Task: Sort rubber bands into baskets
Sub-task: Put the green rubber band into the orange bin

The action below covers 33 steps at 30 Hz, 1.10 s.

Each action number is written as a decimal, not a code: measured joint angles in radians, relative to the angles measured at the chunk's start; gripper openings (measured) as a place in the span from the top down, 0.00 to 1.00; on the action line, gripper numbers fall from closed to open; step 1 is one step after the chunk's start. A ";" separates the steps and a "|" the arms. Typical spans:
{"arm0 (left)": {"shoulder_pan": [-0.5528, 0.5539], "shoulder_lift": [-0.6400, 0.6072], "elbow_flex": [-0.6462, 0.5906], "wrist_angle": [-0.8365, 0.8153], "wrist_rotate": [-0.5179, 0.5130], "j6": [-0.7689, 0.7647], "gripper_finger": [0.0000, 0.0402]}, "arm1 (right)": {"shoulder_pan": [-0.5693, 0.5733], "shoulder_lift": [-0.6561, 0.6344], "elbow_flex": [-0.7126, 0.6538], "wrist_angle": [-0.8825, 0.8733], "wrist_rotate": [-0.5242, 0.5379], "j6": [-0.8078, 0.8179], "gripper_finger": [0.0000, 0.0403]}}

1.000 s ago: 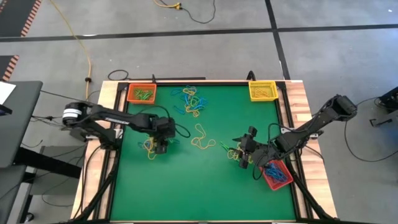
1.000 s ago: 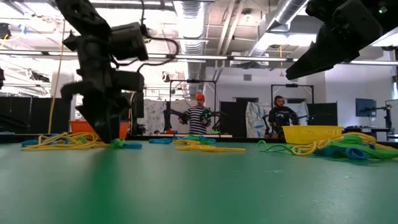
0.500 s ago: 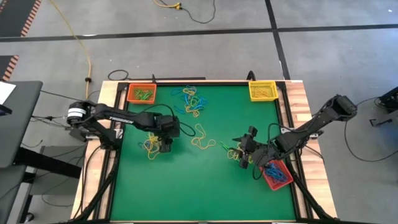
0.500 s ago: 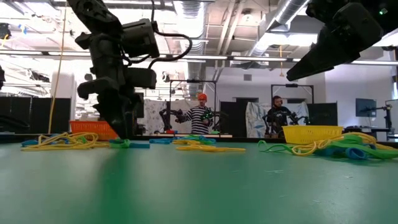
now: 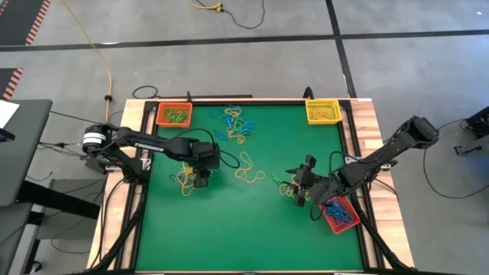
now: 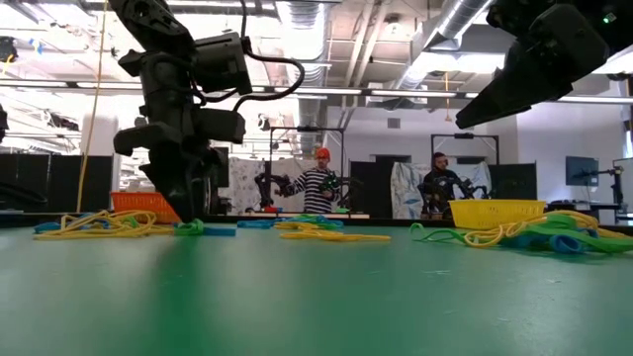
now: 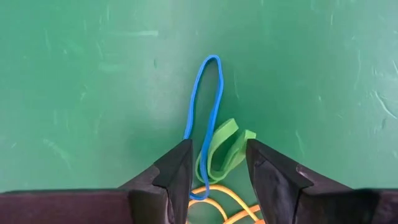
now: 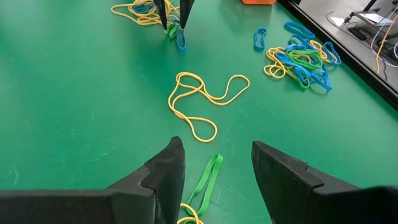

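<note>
Left hand closes on a green band near the desk's left edge

The left hand [image 7: 216,174] stood fingers-down on the desk [image 5: 267,221], its fingers apart and straddling a green rubber band [image 7: 224,152] beside a blue one [image 7: 205,99]; a clean pick probably meant pinching the green loop alone, clear of the blue and yellow strands. The orange basket [image 5: 174,115] sat at the far left corner. The right hand [image 5: 299,186], also parted, waited near the red basket [image 5: 341,215].

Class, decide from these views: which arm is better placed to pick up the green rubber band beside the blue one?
Left. The left gripper is down at the mat, fingers straddling the green band; the right gripper is across the table.
</note>
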 joint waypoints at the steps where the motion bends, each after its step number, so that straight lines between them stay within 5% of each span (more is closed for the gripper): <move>1: 0.000 0.000 0.000 0.000 -0.004 0.000 0.65 | 0.000 0.000 0.000 0.000 0.000 0.000 0.47; 7: 0.000 0.000 0.000 0.000 -0.005 -0.001 0.69 | 0.001 0.000 0.000 0.000 0.000 0.007 0.47; 16: 0.000 0.000 0.000 0.000 0.018 0.005 0.98 | 0.001 0.000 0.000 0.000 0.000 0.007 0.47; 33: -0.041 -0.003 0.109 -0.123 -0.048 0.015 1.00 | 0.001 0.000 0.000 0.000 0.000 0.010 0.47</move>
